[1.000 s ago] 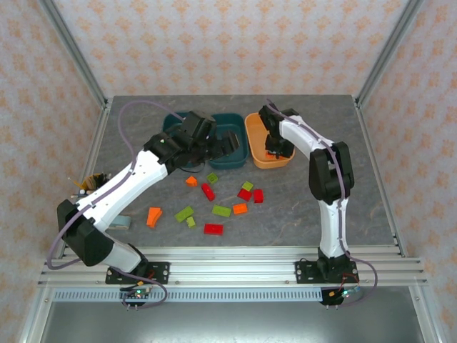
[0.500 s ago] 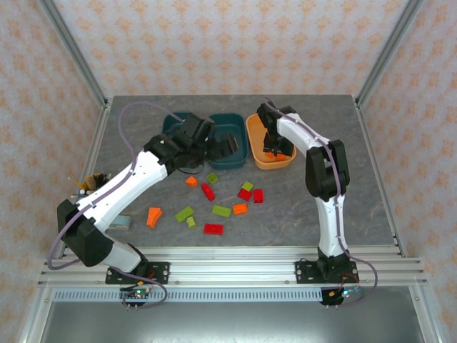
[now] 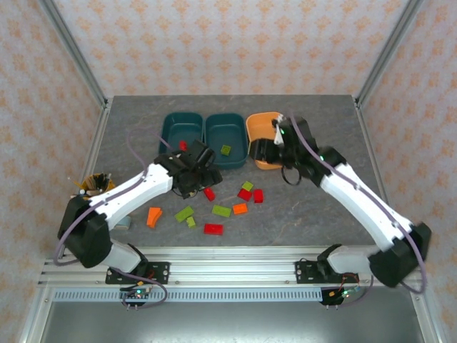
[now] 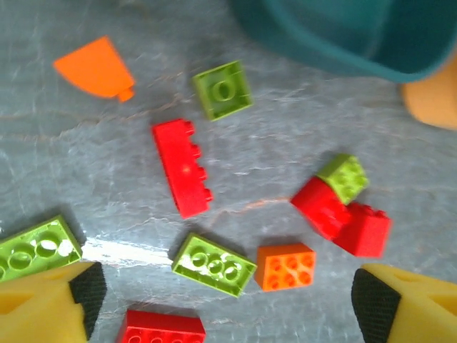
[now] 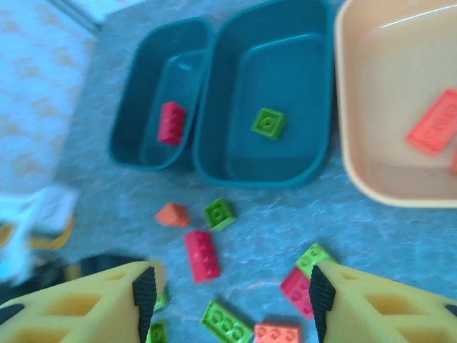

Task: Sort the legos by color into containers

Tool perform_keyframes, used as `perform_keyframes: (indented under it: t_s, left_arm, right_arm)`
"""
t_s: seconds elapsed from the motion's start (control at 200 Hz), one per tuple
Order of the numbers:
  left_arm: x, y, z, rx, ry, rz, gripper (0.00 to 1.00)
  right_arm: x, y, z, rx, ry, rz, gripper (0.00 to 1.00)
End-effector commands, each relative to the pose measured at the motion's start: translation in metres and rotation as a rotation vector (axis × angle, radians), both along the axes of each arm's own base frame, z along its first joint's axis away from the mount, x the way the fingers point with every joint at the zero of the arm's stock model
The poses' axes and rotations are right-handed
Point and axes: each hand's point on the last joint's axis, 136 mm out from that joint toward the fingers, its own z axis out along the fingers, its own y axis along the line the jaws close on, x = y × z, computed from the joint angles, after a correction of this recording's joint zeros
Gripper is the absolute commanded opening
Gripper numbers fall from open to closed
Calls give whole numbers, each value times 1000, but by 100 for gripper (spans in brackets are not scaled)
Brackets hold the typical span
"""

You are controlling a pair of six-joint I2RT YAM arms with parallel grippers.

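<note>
Left wrist view: I see my left gripper [image 4: 228,296] spread wide, with the long red plastic lego brick [image 4: 182,177] lying just ahead of its gap. My right gripper [image 5: 232,296] is likewise spread.

The top external camera looks down from high above the near edge on the whole table [image 3: 132,116]; the left wrist camera faces down, close over the long red brick [image 4: 182,177], which the farther, tilted right wrist camera also frames, so all 3 views share it.
</note>
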Motion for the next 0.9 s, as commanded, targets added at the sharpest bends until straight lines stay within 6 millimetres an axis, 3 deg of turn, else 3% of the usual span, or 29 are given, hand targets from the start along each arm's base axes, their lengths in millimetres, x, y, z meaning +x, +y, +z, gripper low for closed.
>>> perform_keyframes:
  t_s: [0.0,0.1,0.23,0.57,0.891]
  left_arm:
    - [2,6,-21,32,56,89,87]
    - [13,0,-31,38,57,95,86]
    - [23,-8,-45,49,79,93,80]
    - [33,-14,-84,113,136,77,54]
    - [34,-8,-90,174,148,51,27]
  right_arm:
    - [-28,18,-19,92,12,100,61]
    - [-51,15,-36,85,39,122,61]
    - [-63,8,-52,70,82,115,61]
    - [-56,10,-51,74,89,92,61]
    - [-53,14,-51,71,102,93,61]
